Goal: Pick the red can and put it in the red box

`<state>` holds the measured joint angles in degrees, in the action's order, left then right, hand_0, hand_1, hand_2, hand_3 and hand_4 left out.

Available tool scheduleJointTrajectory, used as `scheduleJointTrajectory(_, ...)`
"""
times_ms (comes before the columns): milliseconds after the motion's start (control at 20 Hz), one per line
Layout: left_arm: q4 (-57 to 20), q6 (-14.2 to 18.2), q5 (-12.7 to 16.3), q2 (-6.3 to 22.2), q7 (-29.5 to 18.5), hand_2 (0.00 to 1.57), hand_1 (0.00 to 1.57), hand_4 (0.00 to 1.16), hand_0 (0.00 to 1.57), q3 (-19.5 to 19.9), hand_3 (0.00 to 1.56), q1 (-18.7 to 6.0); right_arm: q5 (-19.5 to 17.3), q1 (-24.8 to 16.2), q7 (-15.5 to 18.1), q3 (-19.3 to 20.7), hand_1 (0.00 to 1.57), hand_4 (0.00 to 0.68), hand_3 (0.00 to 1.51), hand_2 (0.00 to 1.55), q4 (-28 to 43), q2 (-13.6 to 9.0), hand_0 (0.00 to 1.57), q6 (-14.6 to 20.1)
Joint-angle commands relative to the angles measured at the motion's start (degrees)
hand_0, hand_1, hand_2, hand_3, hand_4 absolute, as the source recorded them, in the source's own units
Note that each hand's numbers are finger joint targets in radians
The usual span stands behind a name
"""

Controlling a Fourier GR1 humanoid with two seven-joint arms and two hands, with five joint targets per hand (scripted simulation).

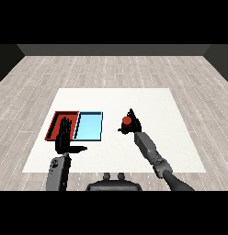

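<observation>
R robot hand (131, 122) open beside red can (126, 121), grasp not done yet; red box (55, 125) w/o can yet, L robot hand (65, 137) open

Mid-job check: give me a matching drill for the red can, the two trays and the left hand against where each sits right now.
Things:
1. red can
2. red tray
3. light blue tray
4. left hand

Places or states:
A. between the red tray and the can
B. farthest left on the table
C. beside the right hand
D. open, over the red tray's near edge

Pairs: 1-C, 2-B, 3-A, 4-D
</observation>
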<state>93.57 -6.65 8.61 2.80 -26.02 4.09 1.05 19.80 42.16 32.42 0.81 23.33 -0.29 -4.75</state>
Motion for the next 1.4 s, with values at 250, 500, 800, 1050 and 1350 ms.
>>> scheduleJointTrajectory(250,3.03,2.73,-2.58,-2.66,0.16,0.0,0.0,0.0,0.0,-3.39,0.0,2.02,2.51,6.53,1.56,-0.03,0.0,0.0,0.0,0.0,-9.9,0.28,0.0,1.2)
scheduleJointTrajectory(500,-1.8,1.5,-2.38,-1.46,-3.12,0.0,0.0,0.0,0.0,-1.42,0.0,1.38,3.52,7.51,2.23,-3.58,1.52,0.493,1.46,1.5,-10.82,0.29,1.52,8.18)
scheduleJointTrajectory(800,-1.03,0.53,-1.69,-0.9,-3.24,0.0,0.0,0.0,0.0,-1.09,0.0,1.66,3.58,8.18,0.02,-7.9,1.54,0.575,1.42,1.47,-12.31,0.29,1.54,13.17)
scheduleJointTrajectory(1050,-0.64,-0.87,0.95,0.21,-1.81,0.0,0.0,0.0,0.0,0.51,0.0,1.05,2.63,8.3,0.37,-9.19,1.53,0.551,1.42,1.47,-13.15,0.28,1.53,14.59)
scheduleJointTrajectory(1350,1.12,0.61,1.75,0.03,1.72,0.0,0.0,0.0,0.0,1.02,0.0,-1.07,1.76,5.8,-4.04,-10.18,1.55,0.558,1.41,1.47,-5.37,-0.46,1.55,16.48)
